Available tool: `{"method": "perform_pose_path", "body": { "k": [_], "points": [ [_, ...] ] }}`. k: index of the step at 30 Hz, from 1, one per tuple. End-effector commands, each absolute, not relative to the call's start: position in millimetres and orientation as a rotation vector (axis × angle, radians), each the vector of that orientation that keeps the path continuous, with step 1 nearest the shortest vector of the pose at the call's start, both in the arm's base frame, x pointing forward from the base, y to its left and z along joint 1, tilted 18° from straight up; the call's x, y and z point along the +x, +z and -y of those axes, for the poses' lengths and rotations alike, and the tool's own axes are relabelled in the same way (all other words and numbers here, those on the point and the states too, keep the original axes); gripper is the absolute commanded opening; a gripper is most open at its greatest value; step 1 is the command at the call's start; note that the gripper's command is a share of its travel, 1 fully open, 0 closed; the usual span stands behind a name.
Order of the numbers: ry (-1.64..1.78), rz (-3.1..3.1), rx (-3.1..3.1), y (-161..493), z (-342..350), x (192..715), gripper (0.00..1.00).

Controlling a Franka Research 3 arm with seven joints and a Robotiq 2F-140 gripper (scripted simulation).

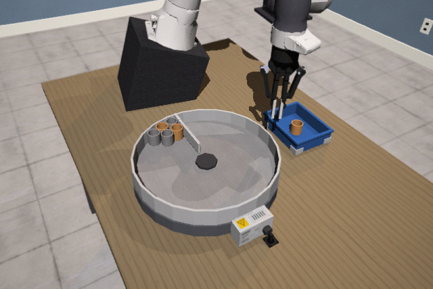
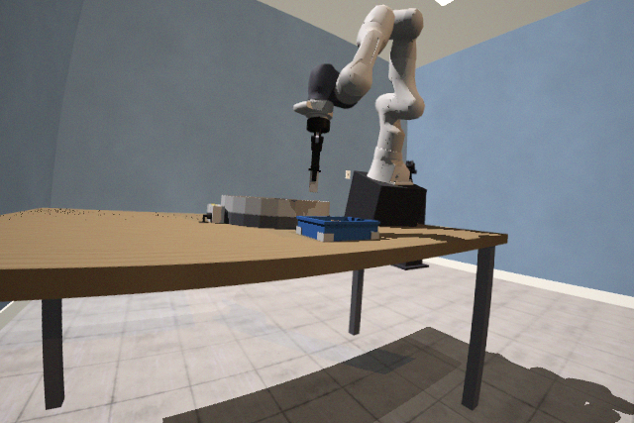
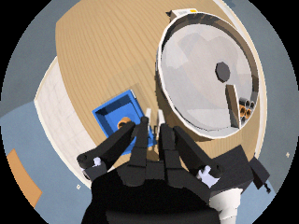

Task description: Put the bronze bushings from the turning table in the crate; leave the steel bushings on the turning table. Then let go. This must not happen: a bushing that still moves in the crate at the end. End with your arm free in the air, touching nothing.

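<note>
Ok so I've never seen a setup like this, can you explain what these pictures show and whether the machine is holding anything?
It is one white robot arm bolted to a black block on a wooden table. One picture looks down from above, one from across the room, one from a camera on the wrist. The claw is shut and holds nothing, high above the table near the blue crate. One bronze ring stands in the crate. On the round turning table, two bronze rings and three grey steel rings cluster beside a divider.
</note>
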State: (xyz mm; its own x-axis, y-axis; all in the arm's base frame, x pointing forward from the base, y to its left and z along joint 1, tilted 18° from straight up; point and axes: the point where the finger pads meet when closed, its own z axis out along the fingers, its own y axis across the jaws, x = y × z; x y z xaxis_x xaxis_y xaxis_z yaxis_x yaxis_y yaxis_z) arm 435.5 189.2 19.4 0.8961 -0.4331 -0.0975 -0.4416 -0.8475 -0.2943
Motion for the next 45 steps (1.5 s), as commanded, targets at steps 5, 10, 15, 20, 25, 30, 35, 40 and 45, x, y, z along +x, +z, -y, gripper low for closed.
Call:
{"method": "perform_pose_path", "body": {
  "k": [5, 10, 15, 20, 25, 30, 35, 40, 45],
  "points": [
    [0.098, -0.958, -2.689, 15, -179, 435, 0.1],
    [0.119, -1.096, -2.642, 12, -171, 435, 0.1],
    [0.137, -1.219, -2.593, 10, -163, 436, 0.1],
    [0.155, -1.34, -2.539, 7, -155, 436, 0.1],
    [0.171, -1.449, -2.484, 5, -148, 436, 0.1],
    [0.188, -1.565, -2.42, 3, -141, 435, 0.1],
    [0.205, -1.679, -2.35, 0, -133, 435, 0.1],
    [0.215, -1.746, -2.306, -1, -129, 435, 0.1],
    [0.237, -1.889, -2.202, -4, -119, 434, 0.1]
  ]
}}
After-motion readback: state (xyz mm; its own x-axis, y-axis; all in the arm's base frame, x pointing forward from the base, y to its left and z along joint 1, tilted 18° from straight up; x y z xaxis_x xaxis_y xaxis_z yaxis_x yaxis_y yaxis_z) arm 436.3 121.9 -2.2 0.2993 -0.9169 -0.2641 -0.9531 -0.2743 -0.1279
